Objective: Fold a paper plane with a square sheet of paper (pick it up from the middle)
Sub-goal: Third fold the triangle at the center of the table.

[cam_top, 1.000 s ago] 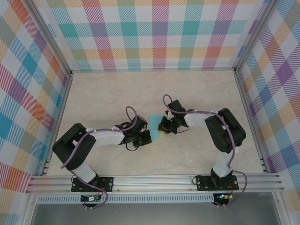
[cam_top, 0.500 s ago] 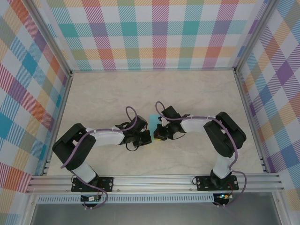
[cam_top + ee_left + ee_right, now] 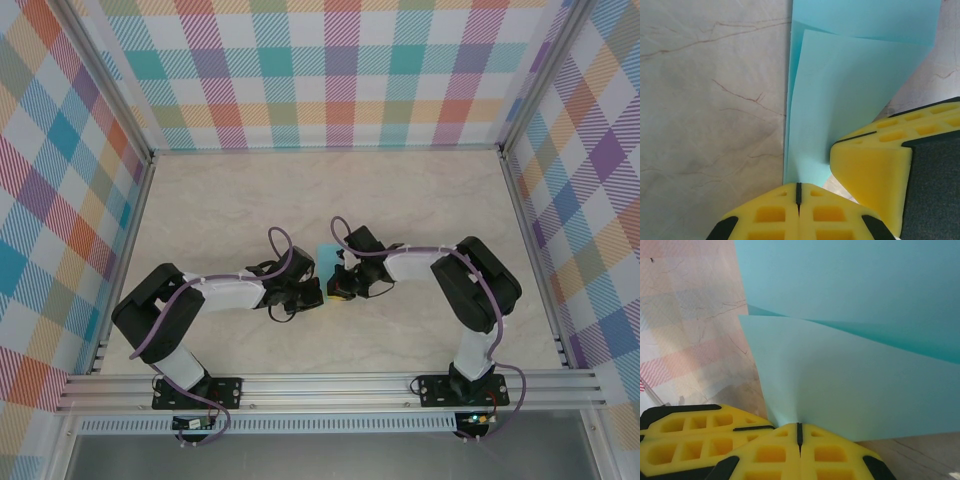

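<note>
At mid-frame from above, left end effector (image 3: 308, 293) and right end effector (image 3: 340, 290) each pinch the square sheet of paper (image 3: 326, 258), folded in half with a corner now bent over too; more folding likely remains.

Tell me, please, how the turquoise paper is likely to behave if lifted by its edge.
Probably floppy: the square sheet of paper bows over itself between the left claw and right claw. Likely very light, being so thin. It may crease where pinched.
</note>
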